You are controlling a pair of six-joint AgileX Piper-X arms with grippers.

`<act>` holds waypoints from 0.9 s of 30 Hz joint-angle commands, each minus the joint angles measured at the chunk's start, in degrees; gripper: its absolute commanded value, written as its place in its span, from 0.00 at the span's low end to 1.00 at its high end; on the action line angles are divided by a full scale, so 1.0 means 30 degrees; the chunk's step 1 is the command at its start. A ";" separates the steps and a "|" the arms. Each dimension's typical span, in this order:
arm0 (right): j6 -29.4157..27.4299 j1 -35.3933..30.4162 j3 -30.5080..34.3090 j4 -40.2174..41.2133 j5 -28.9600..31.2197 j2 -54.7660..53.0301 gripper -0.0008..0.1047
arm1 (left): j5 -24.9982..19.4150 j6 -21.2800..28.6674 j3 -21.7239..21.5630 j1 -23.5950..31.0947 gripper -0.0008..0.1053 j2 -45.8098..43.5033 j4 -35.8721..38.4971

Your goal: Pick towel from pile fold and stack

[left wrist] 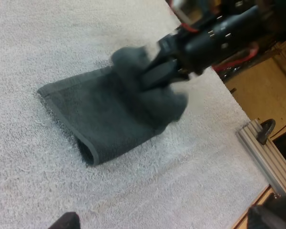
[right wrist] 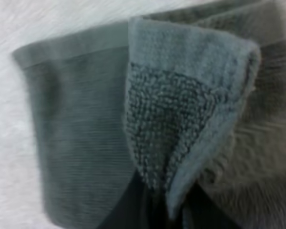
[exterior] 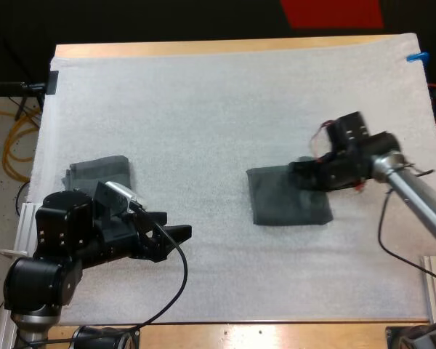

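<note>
Right pincer (exterior: 303,169) clenched on towel (exterior: 280,202) corner (raised), arm low; left pincer (exterior: 177,233) released.

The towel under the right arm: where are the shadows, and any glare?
High view: even light, no glare on the mat, only a soft shadow under the left gripper. Left wrist view: the towel is darkest inside its fold and beneath the right gripper. Right wrist view: its raised corner's underside is shaded.
</note>
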 commanded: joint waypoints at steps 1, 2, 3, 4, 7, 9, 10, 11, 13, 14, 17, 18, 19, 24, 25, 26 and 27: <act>0.0749 0.0462 -0.0143 -0.0786 -0.0888 0.0267 0.01 | 0.0150 -0.0135 -0.0122 -0.0034 0.63 -0.0079 -0.0227; 0.1185 0.0860 -0.0143 -0.1297 -0.0988 0.0578 0.01 | 0.0150 -0.0135 -0.0122 -0.0034 0.63 -0.0079 -0.0227; 0.1461 0.1148 -0.0143 -0.1743 -0.1080 0.0805 0.01 | 0.0150 -0.0135 -0.0122 -0.0034 0.63 -0.0079 -0.0227; 0.1891 0.1451 -0.0143 -0.2254 -0.1155 0.1051 0.01 | 0.0214 -0.0135 -0.0122 -0.0034 0.63 -0.0079 -0.0227; 0.2871 0.2050 -0.0143 -0.3454 -0.1170 0.1601 0.01 | 0.0587 -0.0135 -0.0122 -0.0034 0.63 -0.0079 -0.0227; 0.3277 0.2240 -0.0143 -0.4053 -0.1170 0.1788 0.01 | 0.0614 -0.0135 -0.0122 -0.0034 0.63 -0.0079 -0.0227; 0.3524 0.2243 -0.0143 -0.4342 -0.1170 0.1847 0.01 | 0.0612 -0.0105 -0.0122 -0.0034 0.63 -0.0079 -0.0227; 0.3569 0.2243 -0.0143 -0.4444 -0.1107 0.1851 0.01 | 0.0612 -0.0094 -0.0122 -0.0034 0.63 -0.0079 -0.0227; 0.3572 0.2205 -0.0143 -0.4451 -0.0508 0.1851 0.02 | 0.0640 -0.0094 -0.0122 -0.0034 0.63 -0.0079 -0.0227; 0.3572 0.2191 -0.0143 -0.4374 -0.0112 0.1851 0.05 | 0.0691 -0.0094 -0.0122 -0.0034 0.63 -0.0079 -0.0227; 0.3523 0.2194 -0.0143 -0.4312 0.0151 0.1851 0.20 | 0.0696 -0.0094 -0.0122 -0.0034 0.63 -0.0079 -0.0227; 0.3524 0.2194 -0.0143 -0.4375 0.0077 0.1851 0.25 | 0.0696 -0.0094 -0.0122 -0.0034 0.63 -0.0079 -0.0227; 0.3524 0.2194 -0.0143 -0.4451 -0.0231 0.1851 0.37 | 0.0696 -0.0094 -0.0122 -0.0034 0.63 -0.0079 -0.0227; 0.2583 0.2194 -0.0143 -0.5216 -0.3361 0.1623 0.79 | 0.0696 -0.0094 -0.0122 -0.0034 0.63 -0.0079 -0.0227; 0.2397 0.2255 -0.0143 -0.5332 -0.3673 0.1412 0.80 | 0.0696 -0.0094 -0.0122 -0.0034 0.63 -0.0079 -0.0227; 0.2362 0.2376 -0.0143 -0.5342 -0.3691 0.1148 0.80 | 0.0696 -0.0094 -0.0077 -0.0034 0.63 -0.0079 -0.0227; 0.2364 0.2448 -0.0143 -0.5342 -0.3702 0.0997 0.79 | 0.0696 -0.0094 -0.0066 -0.0034 0.63 -0.0079 -0.0227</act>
